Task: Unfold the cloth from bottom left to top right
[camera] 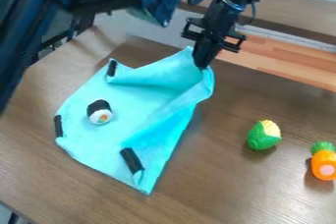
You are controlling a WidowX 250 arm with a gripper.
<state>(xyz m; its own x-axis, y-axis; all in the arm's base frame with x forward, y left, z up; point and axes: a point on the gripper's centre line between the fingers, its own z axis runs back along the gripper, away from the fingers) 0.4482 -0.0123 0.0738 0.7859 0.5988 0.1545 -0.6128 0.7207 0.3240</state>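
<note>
Gripper's (203, 63) fingertips partly hidden behind the raised blue cloth's (98, 142) fold

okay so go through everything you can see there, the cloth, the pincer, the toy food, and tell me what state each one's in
Cloth: rumpled, partly folded, upper right end bunched up
Pincer: closed on that end
Toy sushi roll: resting on the cloth
Toy corn: on the table, off the cloth
Toy carrot: likewise

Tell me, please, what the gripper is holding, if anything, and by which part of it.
The gripper holds the light-blue cloth by its raised upper-right corner, as seen in the picture.
</note>
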